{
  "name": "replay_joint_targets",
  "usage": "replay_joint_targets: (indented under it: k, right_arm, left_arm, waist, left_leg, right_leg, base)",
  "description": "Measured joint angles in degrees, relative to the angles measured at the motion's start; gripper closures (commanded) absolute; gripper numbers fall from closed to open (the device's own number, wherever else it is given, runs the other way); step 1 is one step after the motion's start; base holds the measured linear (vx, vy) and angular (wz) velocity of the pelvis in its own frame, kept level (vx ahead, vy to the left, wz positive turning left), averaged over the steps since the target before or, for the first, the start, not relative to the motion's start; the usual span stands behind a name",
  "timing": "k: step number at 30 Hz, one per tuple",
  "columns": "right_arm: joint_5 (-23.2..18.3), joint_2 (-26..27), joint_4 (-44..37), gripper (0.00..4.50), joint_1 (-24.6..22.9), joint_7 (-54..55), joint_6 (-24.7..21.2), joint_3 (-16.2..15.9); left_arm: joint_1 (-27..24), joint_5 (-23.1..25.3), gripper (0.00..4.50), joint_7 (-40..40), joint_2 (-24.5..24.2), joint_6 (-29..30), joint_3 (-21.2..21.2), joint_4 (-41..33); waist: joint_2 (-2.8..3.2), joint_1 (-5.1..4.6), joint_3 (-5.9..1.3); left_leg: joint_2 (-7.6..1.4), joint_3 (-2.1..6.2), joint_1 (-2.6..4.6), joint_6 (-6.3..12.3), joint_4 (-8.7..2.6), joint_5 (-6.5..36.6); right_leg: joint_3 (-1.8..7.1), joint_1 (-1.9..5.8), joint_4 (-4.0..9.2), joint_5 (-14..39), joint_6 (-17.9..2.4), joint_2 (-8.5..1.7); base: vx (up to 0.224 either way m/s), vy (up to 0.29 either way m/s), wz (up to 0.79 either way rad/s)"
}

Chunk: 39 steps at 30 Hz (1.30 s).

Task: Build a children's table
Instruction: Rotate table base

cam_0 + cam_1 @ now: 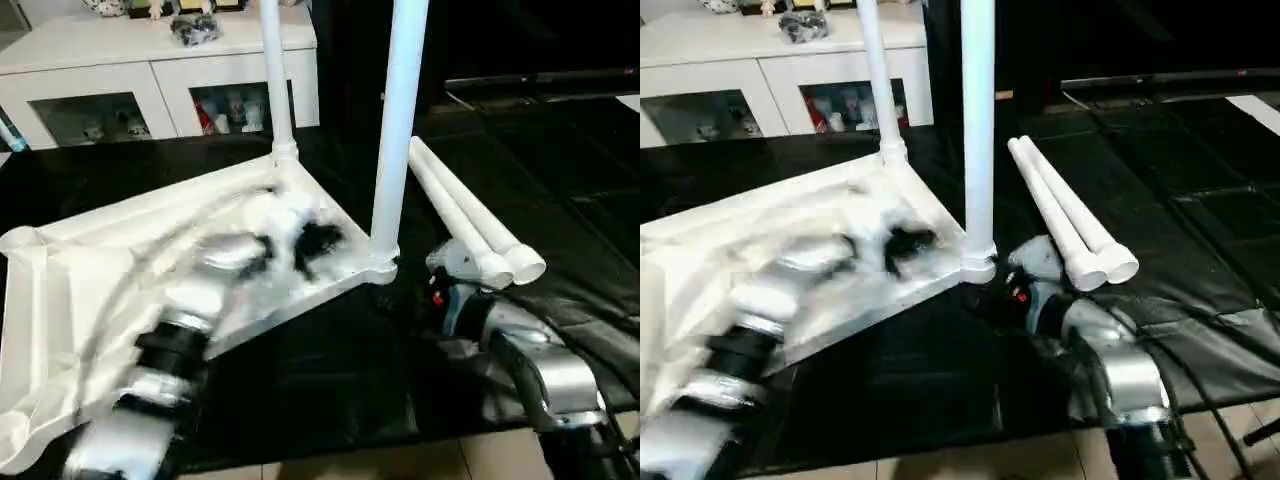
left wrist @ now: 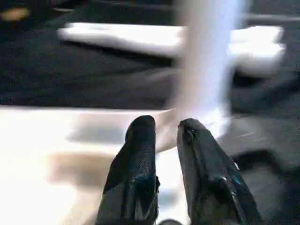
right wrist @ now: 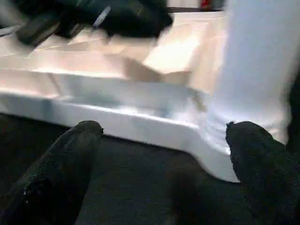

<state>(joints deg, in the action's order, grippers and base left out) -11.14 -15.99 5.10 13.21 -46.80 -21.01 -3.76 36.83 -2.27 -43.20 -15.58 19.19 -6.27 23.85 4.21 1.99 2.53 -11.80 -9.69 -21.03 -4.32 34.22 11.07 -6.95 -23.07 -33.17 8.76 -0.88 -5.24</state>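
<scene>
We find the two loose legs [image 1: 470, 215] lying flat on the mat just beyond the right gripper [image 3: 164, 140], jaws wide and empty, their socket ends nearest it (left gripper [image 2: 161, 129] narrow, empty, over the tabletop [image 1: 90, 260]).

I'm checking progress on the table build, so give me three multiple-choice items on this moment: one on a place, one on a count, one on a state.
1. Where do the two loose white tapered tube legs lie?
A. On the black mat, beside the tabletop
B. On the white cabinet
C. In a gripper

2. How many legs stand upright in the white ribbed plastic tabletop?
A. None
B. Two
C. Four

3. How are the right gripper's black fingers?
A. Clamped on a leg
B. Spread wide, holding nothing
C. Shut tight

Answers: 1 A, they lie side by side on the mat; 2 B, two corner sockets hold legs; 3 B, the right wrist view shows a wide gap.
</scene>
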Motion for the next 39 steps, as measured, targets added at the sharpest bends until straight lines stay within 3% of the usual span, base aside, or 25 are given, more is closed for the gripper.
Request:
replay_joint_targets:
  k: [4, 9, 15, 20, 26, 39]
  right_arm:
    - [-0.45, -0.23, -0.98, 0.00, 0.13, -2.45, -2.62, -3.45]
    - [-0.07, 0.06, -1.06, 0.00, 1.26, -1.80, -4.37, -5.24]
    - [1.82, -1.17, 0.08, 0.00, 3.16, -2.22, -7.79, -8.20]
    - [3.73, 1.10, 3.77, 0.00, 5.56, 2.06, -7.36, -8.41]
    - [5.35, 2.59, 7.94, 0.00, 7.18, 5.77, -6.88, -9.00]
    - [8.87, 6.47, 21.08, 0.00, 13.57, 11.04, -1.12, -9.30]
  left_arm:
    - [-0.75, 2.73, 3.55, 3.27, -8.48, 3.56, 3.37, -1.19]
    - [-2.87, 7.55, 3.55, 6.46, -17.67, 7.12, 6.20, -0.49]
    - [-4.91, 13.43, 3.55, 11.20, -26.77, 9.33, 5.21, 4.30]
    - [-7.28, 16.91, 3.55, 10.92, -28.22, 9.30, 1.56, 7.17]
    - [-9.17, 17.20, 3.55, 7.56, -28.02, 9.72, -1.40, 7.30]
    - [-17.00, 8.92, 3.55, -16.54, -31.91, 11.25, -7.24, -10.85]
  waist:
    - [-0.01, -0.09, 0.01]
    - [-0.14, 0.27, 0.01]
    - [-0.56, 0.65, 0.02]
    - [-0.63, 1.06, 0.01]
    - [-1.08, 1.13, 0.07]
    - [-1.36, 0.28, 0.15]
  left_leg:
    - [-0.01, 0.02, 0.02, -0.01, -0.01, 0.00]
    - [0.02, 0.04, 0.12, -0.01, 0.00, 0.00]
    - [0.04, 0.05, 0.08, -0.02, 0.00, 0.01]
    - [0.05, 0.04, 0.11, -0.02, 0.00, 0.00]
    - [0.05, 0.02, 0.15, -0.04, 0.01, 0.00]
    - [0.08, -0.15, 0.42, -0.05, -0.02, 0.00]
  right_leg:
    - [0.01, -0.02, -0.01, 0.01, 0.01, 0.02]
    - [0.06, -0.04, 0.01, 0.03, 0.05, 0.01]
    - [0.13, -0.05, 0.00, 0.03, 0.04, 0.00]
    - [0.18, -0.04, -0.03, 0.03, 0.04, 0.00]
    - [0.21, -0.02, -0.05, 0.02, 0.02, 0.00]
    - [0.49, -0.03, -0.20, -0.15, -0.27, 0.02]
  base:
    - [0.000, 0.000, 0.00]
    - [0.000, 0.000, 0.00]
    - [0.000, 0.000, 0.00]
    - [0.000, 0.000, 0.00]
    - [0.000, 0.000, 0.00]
    - [0.000, 0.000, 0.00]
